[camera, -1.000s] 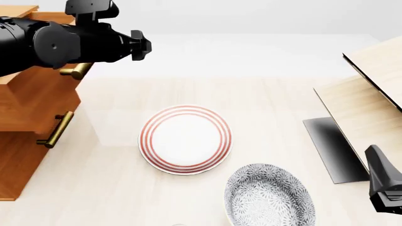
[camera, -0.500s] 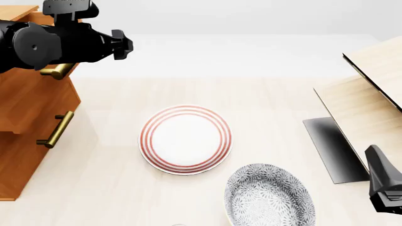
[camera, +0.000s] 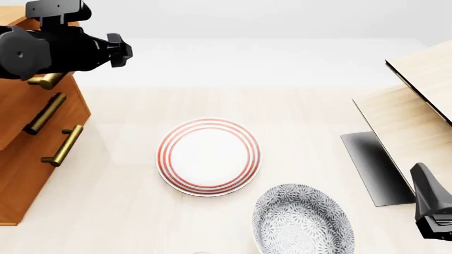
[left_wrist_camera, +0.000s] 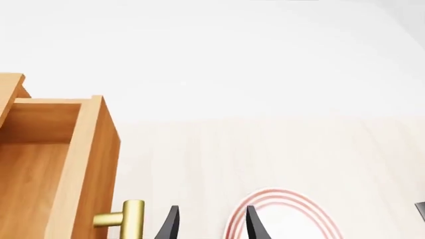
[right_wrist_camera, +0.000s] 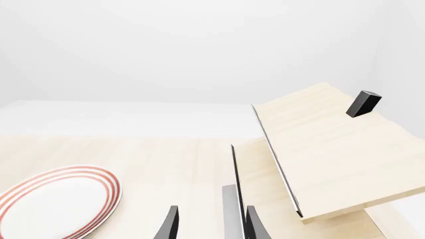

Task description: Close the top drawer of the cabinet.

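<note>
The cabinet stands at the table's left edge, orange-brown with brass bar handles. In the left wrist view its top drawer still sticks out a little, with the inside of the box showing. The drawer's brass handle lies right beside one finger of my left gripper. That gripper is open, with only the red-striped plate seen between the fingers. In the front view the left gripper hangs just past the top handle, and the arm hides most of the drawer. My right gripper is open and holds nothing.
A red-striped white plate lies mid-table, and a grey patterned plate sits near the front edge. A pale slanted wooden panel structure fills the right side. The right arm rests at the front right corner.
My left arm has moved left, and the top drawer has slid left into the cabinet with it. The middle drawer's handle now shows below. The right arm has not moved.
</note>
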Controlling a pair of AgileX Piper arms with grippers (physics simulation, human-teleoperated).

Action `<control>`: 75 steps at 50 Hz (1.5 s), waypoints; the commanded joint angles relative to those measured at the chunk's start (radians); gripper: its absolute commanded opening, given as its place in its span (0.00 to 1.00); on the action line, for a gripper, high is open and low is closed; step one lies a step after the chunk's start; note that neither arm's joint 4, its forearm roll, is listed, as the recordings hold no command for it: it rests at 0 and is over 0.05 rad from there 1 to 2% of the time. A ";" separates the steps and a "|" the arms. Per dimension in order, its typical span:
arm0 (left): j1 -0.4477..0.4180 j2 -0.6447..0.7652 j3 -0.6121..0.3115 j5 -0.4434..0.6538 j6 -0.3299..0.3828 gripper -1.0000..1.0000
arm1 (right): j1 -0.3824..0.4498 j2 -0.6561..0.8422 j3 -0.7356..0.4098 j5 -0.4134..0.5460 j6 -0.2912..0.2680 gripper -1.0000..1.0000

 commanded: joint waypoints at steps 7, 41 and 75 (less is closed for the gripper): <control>0.047 -0.028 0.017 0.009 -0.007 1.00 | 0.000 0.000 0.000 0.000 0.000 1.00; 0.141 -0.071 0.056 0.012 0.006 1.00 | 0.000 0.000 0.000 0.000 0.000 1.00; 0.236 -0.103 0.089 0.009 0.010 1.00 | 0.000 0.000 0.000 0.000 0.000 1.00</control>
